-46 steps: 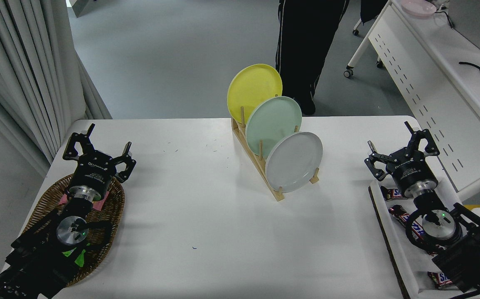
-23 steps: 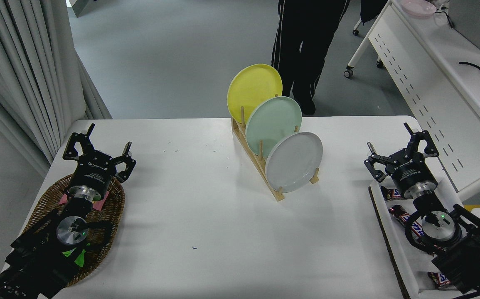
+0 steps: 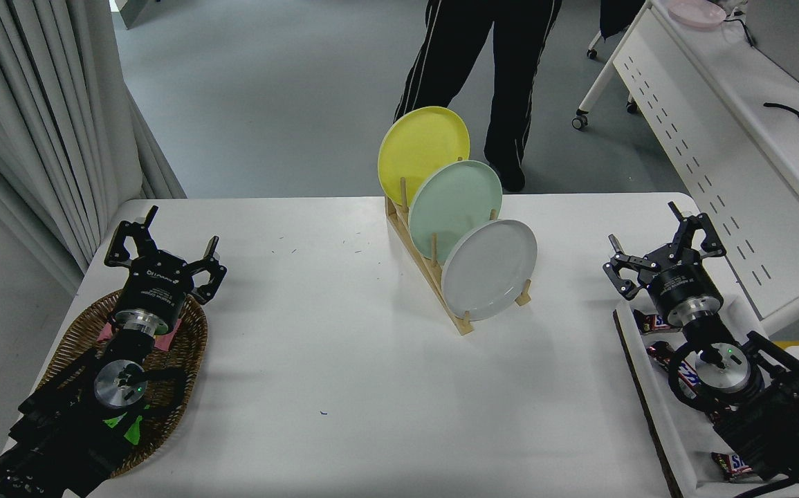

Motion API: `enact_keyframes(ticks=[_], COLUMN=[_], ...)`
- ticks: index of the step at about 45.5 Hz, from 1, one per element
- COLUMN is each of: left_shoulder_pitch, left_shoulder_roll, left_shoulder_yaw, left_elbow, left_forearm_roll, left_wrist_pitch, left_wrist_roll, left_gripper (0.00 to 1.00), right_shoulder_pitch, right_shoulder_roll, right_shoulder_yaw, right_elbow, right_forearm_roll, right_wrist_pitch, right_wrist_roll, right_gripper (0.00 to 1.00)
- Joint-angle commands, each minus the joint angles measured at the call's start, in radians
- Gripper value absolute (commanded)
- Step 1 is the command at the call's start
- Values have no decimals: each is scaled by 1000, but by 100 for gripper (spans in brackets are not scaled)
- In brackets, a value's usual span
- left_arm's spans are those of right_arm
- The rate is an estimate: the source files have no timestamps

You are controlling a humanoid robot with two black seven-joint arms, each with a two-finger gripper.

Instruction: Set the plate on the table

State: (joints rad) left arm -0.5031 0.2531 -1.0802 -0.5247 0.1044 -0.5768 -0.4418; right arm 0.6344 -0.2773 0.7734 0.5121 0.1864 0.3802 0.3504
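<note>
The pale grey-white plate stands on edge in the front slot of a wooden rack on the white table, in front of a mint green plate and a yellow plate. My right gripper is open and empty, hovering near the table's right edge, well to the right of the plate. My left gripper is open and parked at the lower left above a wicker basket.
A white tray with candy bars lies at the right edge under my right arm. A person in black trousers stands behind the table near the rack. A white desk stands at the far right.
My right gripper has barely moved. The person behind the table has stepped, one leg moving left. The plates have not moved.
</note>
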Motion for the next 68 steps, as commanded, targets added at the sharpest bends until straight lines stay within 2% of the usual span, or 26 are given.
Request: enact_keyframes(ticks=[1, 7, 22, 35, 41, 54, 58, 63, 68], left_shoulder_pitch=[0, 0, 0, 0, 0, 0, 0, 0, 0], left_shoulder_roll=[0, 0, 0, 0, 0, 0, 0, 0, 0], left_shoulder_yaw=[0, 0, 0, 0, 0, 0, 0, 0, 0], left_elbow=[0, 0, -1, 0, -1, 0, 0, 0, -1], left_forearm_roll=[0, 0, 0, -2, 0, 0, 0, 0, 0], left_wrist_pitch=[0, 0, 0, 0, 0, 0, 0, 0, 0], left_wrist_roll=[0, 0, 0, 0, 0, 0, 0, 0, 0], left_gripper=[100, 100, 100, 100, 100, 100, 100, 100, 100], right_shoulder_pitch=[27, 83, 228, 445, 510, 594, 623, 663, 689], right_shoulder_roll=[-23, -49, -129, -284, -341, -346, -336, -327, -290], right_shoulder_yaw=[-31, -165, -538, -919, -984, -1060, -1100, -1106, -1089], right_elbow=[40, 97, 146, 390, 468, 526, 529, 548, 554], right_forearm_roll=[10, 11, 41, 50, 51, 85, 145, 240, 246], right_wrist_pitch=[-53, -124, -133, -129, -129, -129, -142, -185, -202], right_wrist_roll=[-1, -1, -1, -1, -1, -5, -59, -194, -327], right_gripper=[100, 100, 100, 100, 100, 100, 100, 100, 100])
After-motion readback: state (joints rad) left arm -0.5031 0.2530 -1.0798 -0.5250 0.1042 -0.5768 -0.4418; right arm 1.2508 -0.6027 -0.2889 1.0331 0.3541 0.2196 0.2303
